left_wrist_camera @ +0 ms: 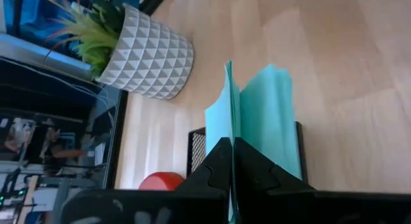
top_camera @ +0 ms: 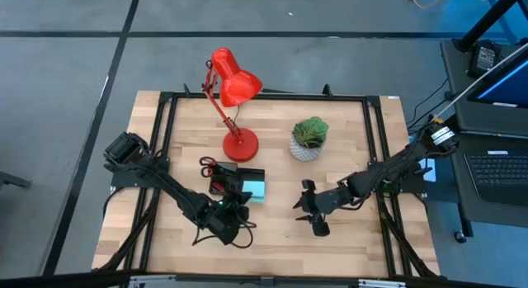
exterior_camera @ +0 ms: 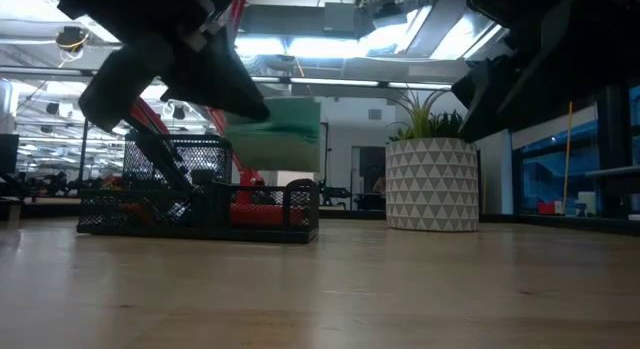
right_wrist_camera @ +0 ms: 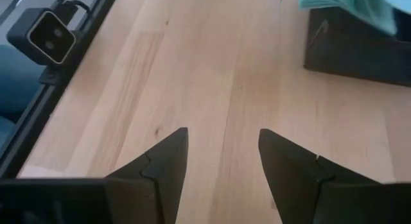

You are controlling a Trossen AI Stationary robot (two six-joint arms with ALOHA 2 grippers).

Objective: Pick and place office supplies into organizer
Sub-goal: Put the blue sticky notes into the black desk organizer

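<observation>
My left claw (left_wrist_camera: 232, 161) is pinched tight on the edge of the teal sticky-note pad (left_wrist_camera: 260, 115), holding it on edge over the black mesh organizer (exterior_camera: 200, 194). The pad hangs above the organizer's end nearest the plant pot (top_camera: 308, 141); I cannot tell whether it touches the mesh. The organizer sits near the middle of the worktop (top_camera: 272, 230), just in front of the red lamp (top_camera: 233, 94), with red-handled scissors (top_camera: 207, 165) in its other end. My right claw (right_wrist_camera: 221, 156) hovers partly open and empty over bare wood toward the worktop's front edge, well apart from the organizer.
</observation>
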